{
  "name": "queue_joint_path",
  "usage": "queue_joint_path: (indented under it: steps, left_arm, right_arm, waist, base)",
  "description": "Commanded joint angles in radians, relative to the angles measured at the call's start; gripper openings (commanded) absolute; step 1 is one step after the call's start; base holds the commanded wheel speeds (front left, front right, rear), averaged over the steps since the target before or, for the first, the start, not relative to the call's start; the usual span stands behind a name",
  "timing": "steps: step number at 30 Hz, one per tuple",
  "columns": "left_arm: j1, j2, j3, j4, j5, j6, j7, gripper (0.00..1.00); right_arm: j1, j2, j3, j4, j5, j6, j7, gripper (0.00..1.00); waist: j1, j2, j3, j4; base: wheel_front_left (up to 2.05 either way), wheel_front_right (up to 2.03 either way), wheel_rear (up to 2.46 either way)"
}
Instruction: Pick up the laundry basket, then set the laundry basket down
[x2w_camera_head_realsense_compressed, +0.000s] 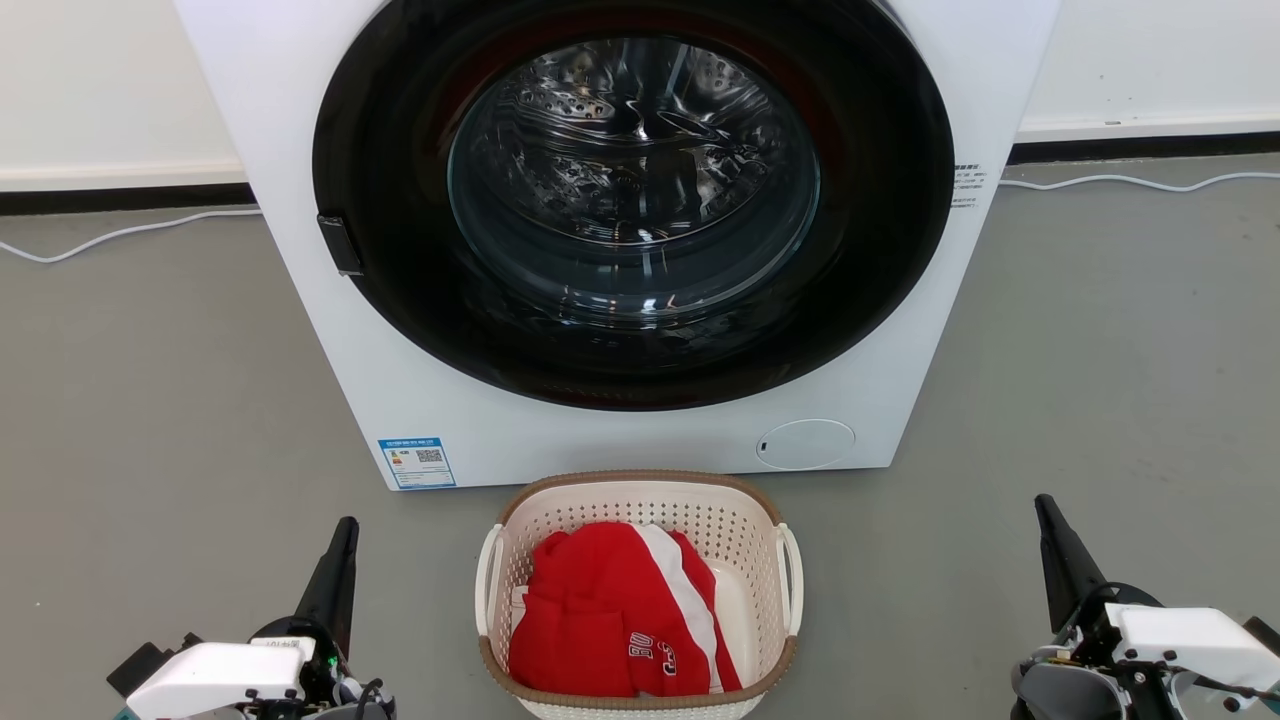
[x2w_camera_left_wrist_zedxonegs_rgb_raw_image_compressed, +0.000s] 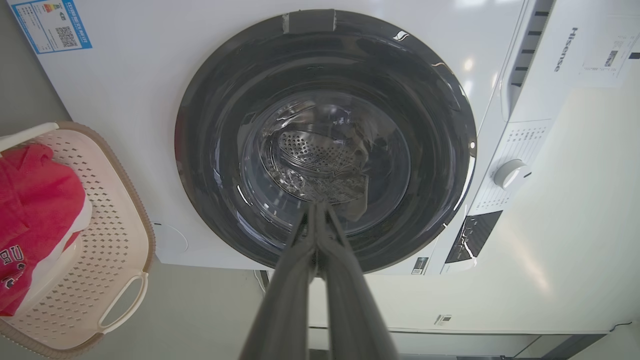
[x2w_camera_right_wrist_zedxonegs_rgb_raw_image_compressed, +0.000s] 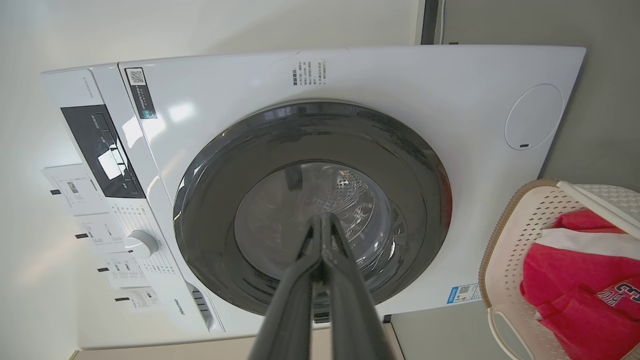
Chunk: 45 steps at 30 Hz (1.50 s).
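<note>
Laundry basket (x2w_camera_head_realsense_compressed: 640, 478) on the floor (x2w_camera_head_realsense_compressed: 150, 400) before the washing machine (x2w_camera_head_realsense_compressed: 870, 400)

1. Position: the laundry basket stands upright, just in front of the washing machine's base and below its round door (x2w_camera_head_realsense_compressed: 630, 180). It holds a red garment (x2w_camera_head_realsense_compressed: 600, 620) with white trim. Its two white loop handles (x2w_camera_head_realsense_compressed: 487, 580) stand free, one on each side.
2. Left gripper (x2w_camera_head_realsense_compressed: 345, 530): farther from the washing machine than the basket's far rim, off the basket's left side and apart from it. Its two dark fingers are pressed together, tip to tip, pointing at the door.
3. Right gripper (x2w_camera_head_realsense_compressed: 1043, 505): off the basket's right side, well apart from it. Its fingers are likewise together, pointing at the door.
</note>
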Motion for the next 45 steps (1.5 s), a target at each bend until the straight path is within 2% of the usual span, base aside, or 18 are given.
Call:
queue_joint_path:
  steps: [1, 45]
  left_arm:
    - [-0.056, 0.012, 0.03, -0.029, -0.005, -0.007, 0.006, 0.0]
    - [-0.056, 0.012, 0.03, -0.029, -0.005, -0.007, 0.006, 0.0]
  right_arm:
    - [-0.041, -0.009, 0.018, -0.028, 0.007, 0.007, 0.007, 0.0]
    - [-0.041, -0.009, 0.018, -0.028, 0.007, 0.007, 0.007, 0.0]
  waist:
    - [0.0, 0.0, 0.0, 0.0]
    - [0.0, 0.0, 0.0, 0.0]
  base:
    - [0.0, 0.0, 0.0]
    - [0.0, 0.0, 0.0]
